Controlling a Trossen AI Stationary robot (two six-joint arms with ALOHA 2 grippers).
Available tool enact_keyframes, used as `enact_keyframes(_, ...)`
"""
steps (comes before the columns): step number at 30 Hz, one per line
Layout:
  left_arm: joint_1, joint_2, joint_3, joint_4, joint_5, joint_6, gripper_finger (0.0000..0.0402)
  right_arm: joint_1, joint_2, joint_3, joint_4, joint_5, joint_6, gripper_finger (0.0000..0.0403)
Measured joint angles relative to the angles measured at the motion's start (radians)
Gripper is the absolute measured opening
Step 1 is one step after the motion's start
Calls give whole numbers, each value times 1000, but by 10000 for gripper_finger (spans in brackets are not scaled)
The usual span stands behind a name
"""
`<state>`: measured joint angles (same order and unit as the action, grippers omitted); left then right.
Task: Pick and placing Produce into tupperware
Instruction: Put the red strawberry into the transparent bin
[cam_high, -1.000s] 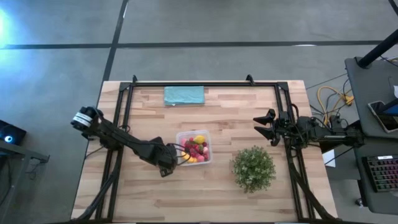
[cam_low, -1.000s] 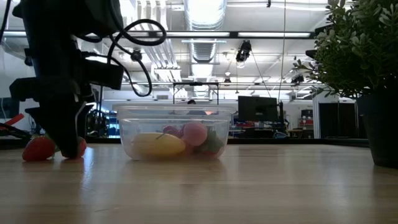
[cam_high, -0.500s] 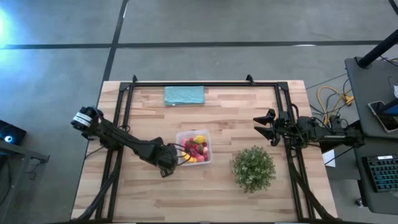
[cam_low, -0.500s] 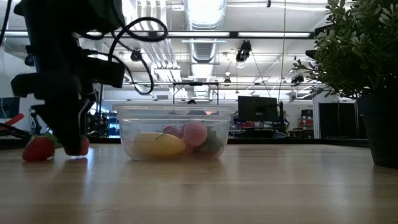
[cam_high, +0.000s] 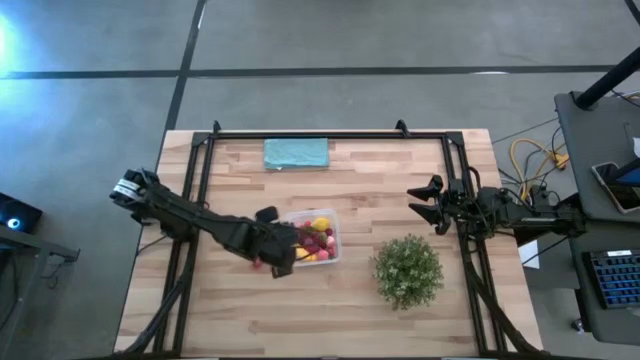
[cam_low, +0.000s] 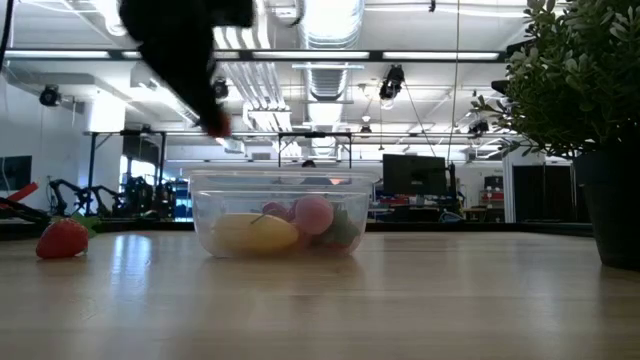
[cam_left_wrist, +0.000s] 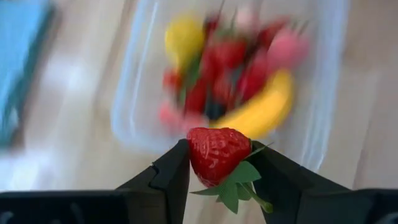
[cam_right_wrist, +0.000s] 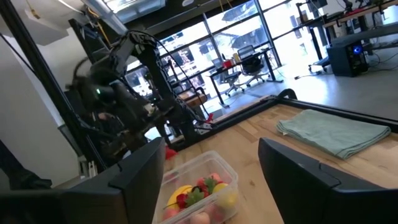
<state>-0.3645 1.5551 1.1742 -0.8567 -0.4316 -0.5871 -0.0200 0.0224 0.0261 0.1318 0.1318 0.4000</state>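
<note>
The clear tupperware (cam_high: 312, 237) stands mid-table and holds a banana (cam_left_wrist: 264, 112), a lemon (cam_left_wrist: 185, 37) and several red and pink berries. My left gripper (cam_low: 215, 125) hangs above the table just left of the tupperware's rim, shut on a red strawberry (cam_left_wrist: 217, 155). Another strawberry (cam_low: 62, 238) lies on its side on the table, left of the tupperware. My right gripper (cam_high: 420, 203) waits open near the table's right edge, with nothing between its fingers (cam_right_wrist: 137, 180). My left gripper pinches the strawberry's red body (cam_left_wrist: 198, 158) between its two fingers, one on each side. The fingers slant downward from the table's left. The strawberry is lifted clear of the table, its green leaves (cam_left_wrist: 233, 186) pointing back toward the wrist.
A bushy green plant (cam_high: 408, 270) in a dark pot stands right of the tupperware, toward the near edge. A folded teal cloth (cam_high: 296, 153) lies at the far edge. Black rails run along the table's left, right and far sides.
My left gripper has shut on one of two strawberries on the table left of the tupperware. It has then risen with that strawberry and gone right, toward the tupperware's rim. The other strawberry has stayed where it lay.
</note>
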Motion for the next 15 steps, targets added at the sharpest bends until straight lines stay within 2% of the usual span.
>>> enact_keyframes(3, 38, 12, 19, 134, -12, 154, 136, 0, 0, 0, 0, 0, 0, 248)
enact_keyframes(6, 92, 38, 8, 298, 51, 227, 136, 0, 0, 0, 0, 0, 0, 246)
enact_keyframes(8, 127, 64, 7, 316, 89, 184, 136, 0, 0, 0, 0, 0, 0, 247)
enact_keyframes(11, 164, 97, 10, 265, 102, 29, 141, 0, 0, 0, 0, 0, 0, 249)
enact_keyframes(15, 170, 100, 12, 265, 104, -60, 168, 0, 0, 0, 0, 0, 0, 251)
